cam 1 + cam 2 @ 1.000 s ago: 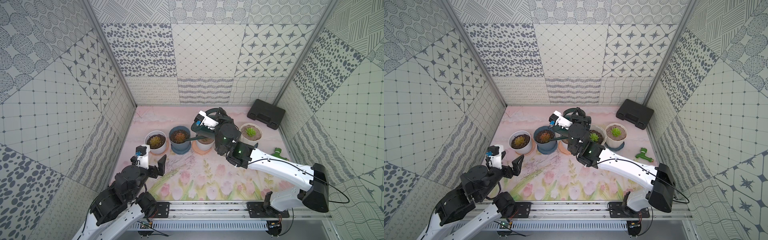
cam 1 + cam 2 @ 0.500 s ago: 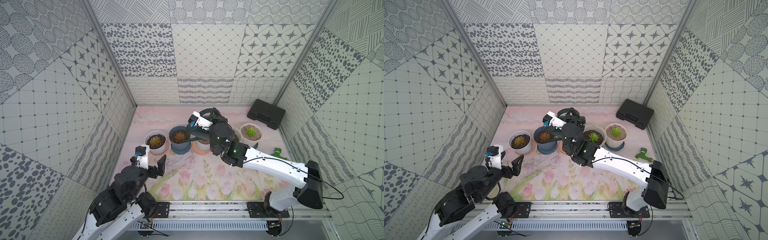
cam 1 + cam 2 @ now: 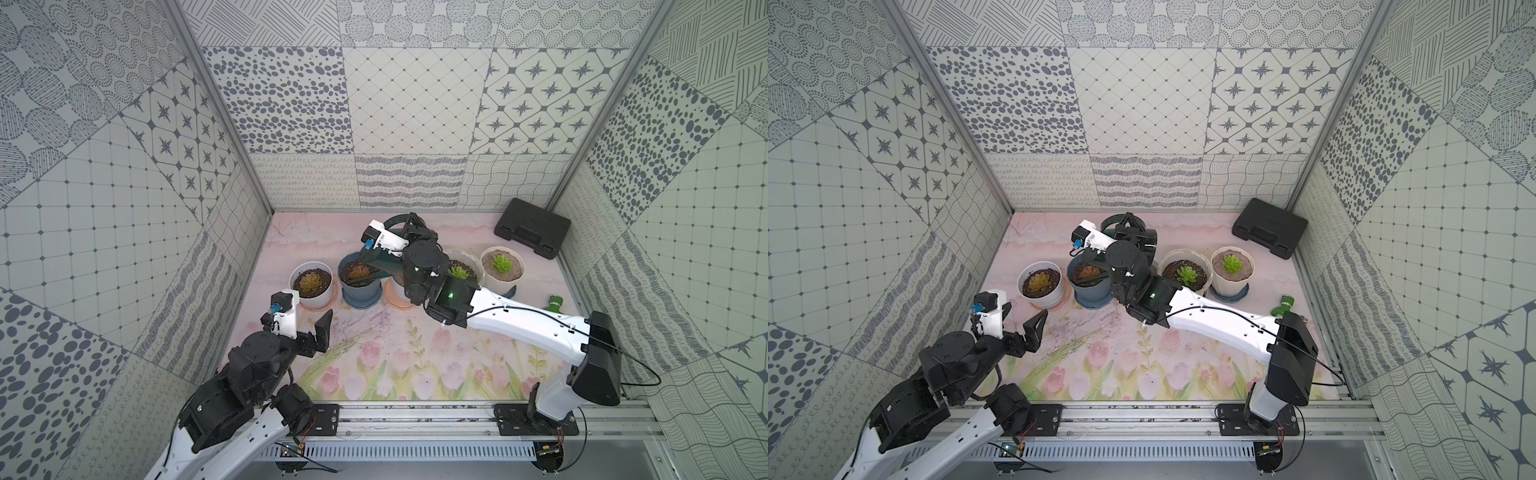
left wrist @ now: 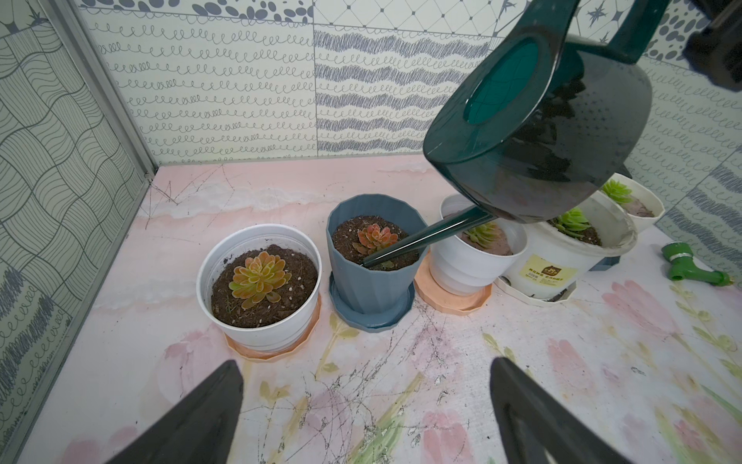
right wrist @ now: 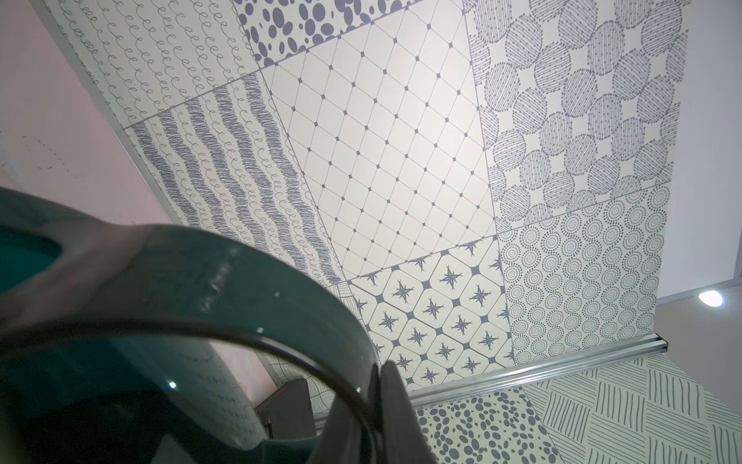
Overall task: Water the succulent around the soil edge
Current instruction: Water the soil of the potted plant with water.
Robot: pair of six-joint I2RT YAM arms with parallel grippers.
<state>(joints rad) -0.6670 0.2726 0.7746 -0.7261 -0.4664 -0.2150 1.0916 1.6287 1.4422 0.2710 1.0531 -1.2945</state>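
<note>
Succulent point(image 3: 500, 262) is sitting left of centre in both top views, a small reddish rosette in the blue fluted pot, which is standing second from the left in a row of five pots. The soil edge point(image 3: 514, 272) is showing as a dark ring just inside the lip, right below the spout point(image 4: 425, 239) tip.

At the lower left of the top views, the left gripper point(image 4: 365, 364) is hovering over the floral mat point(image 3: 395, 365) with its jaws spread wide, gripping nothing. Beyond it a white round pot point(image 4: 261, 333) is standing at the left end of the row, carrying an orange-yellow rosette in dark soil. Just beside it the blue pot point(image 4: 373, 289) is holding the succulent. The spout is reaching down into this blue pot, its tip over the dark soil near the rim; whether it is touching the soil I cannot tell.

Near the upper centre, the right gripper point(image 3: 409, 227) is clamping the handle loop of the dark green watering can point(image 4: 538, 120), which is tilting spout-down above the row. In the left wrist view a white pot on a peach saucer point(image 4: 469, 261) and a larger cream pot point(image 4: 550, 273) are standing below the can's body, and the succulent is showing to the left of it, at the spout tip. A green nozzle point(image 3: 555, 301) is lying on the mat further right, and a black case point(image 3: 532, 227) is resting in the upper right corner of the floor.
</note>
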